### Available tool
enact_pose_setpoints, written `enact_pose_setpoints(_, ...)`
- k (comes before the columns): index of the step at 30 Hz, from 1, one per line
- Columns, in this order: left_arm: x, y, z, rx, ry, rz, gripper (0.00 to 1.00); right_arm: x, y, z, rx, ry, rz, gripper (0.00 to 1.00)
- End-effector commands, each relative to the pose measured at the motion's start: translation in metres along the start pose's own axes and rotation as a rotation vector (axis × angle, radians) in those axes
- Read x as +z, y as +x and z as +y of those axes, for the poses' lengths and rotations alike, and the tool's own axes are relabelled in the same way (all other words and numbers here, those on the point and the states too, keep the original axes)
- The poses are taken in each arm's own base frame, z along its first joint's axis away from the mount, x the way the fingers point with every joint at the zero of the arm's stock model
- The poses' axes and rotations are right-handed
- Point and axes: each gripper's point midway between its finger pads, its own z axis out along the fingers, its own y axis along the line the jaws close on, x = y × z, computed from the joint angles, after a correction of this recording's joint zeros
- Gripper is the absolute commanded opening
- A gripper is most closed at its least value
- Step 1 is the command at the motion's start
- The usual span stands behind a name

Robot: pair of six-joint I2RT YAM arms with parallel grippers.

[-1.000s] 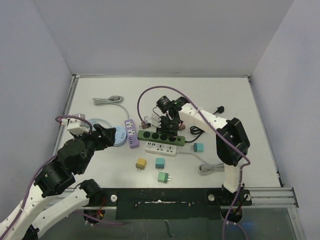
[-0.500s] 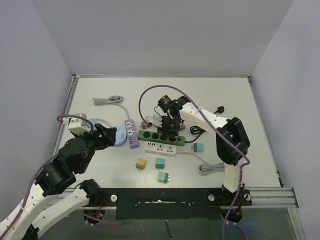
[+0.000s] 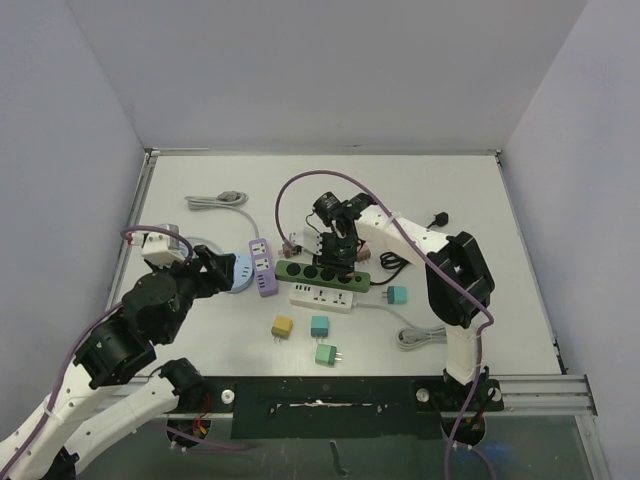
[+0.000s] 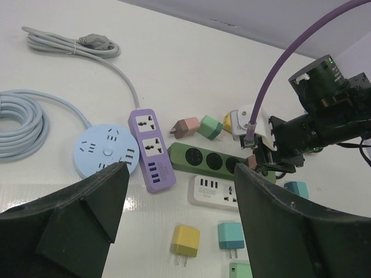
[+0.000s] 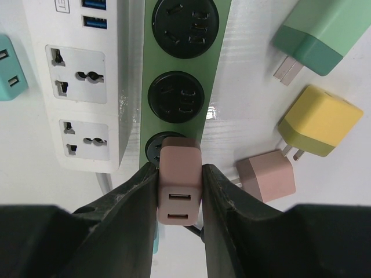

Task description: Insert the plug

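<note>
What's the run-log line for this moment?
right hand: shut on pink plug | plug: at green power strip socket | left hand: open, empty | stage: insertion

The white power strip (image 3: pixel 325 296) lies flat on the table (image 3: pixel 450 190). The purple power strip (image 3: pixel 262 266) lies to its left, just beside the round blue socket hub (image 4: pixel 105 152). Nearer the front edge lie a yellow adapter (image 3: pixel 282 327), a teal adapter (image 3: pixel 320 325) and a green adapter (image 3: pixel 326 354). A bundled grey cable (image 3: pixel 216 200) lies far left.
</note>
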Motion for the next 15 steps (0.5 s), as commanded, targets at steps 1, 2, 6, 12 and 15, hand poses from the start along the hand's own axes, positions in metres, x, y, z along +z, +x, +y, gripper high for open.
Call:
enact_pose_setpoints(1,0.002,-0.013,-0.009,-0.014,0.028,-0.047,0.71,0.033,0.027,-0.006,0.006,-0.003,0.086,0.11)
enact_pose_setpoints(2,0.002,-0.013,-0.009,-0.014,0.029,-0.047,0.71,0.035,0.032,-0.006,0.011,-0.004,0.096,0.11)
enact_pose_setpoints(6,0.003,-0.012,-0.008,-0.012,0.026,-0.047,0.71,0.03,0.029,-0.011,0.059,0.028,0.083,0.17)
enact_pose_setpoints(12,0.003,-0.013,-0.01,-0.011,0.03,-0.047,0.71,-0.009,-0.002,-0.017,0.156,0.075,-0.05,0.52)
enact_pose_setpoints(15,0.004,-0.011,-0.011,-0.014,0.035,-0.044,0.71,-0.021,-0.005,-0.017,0.173,0.089,-0.088,0.56)
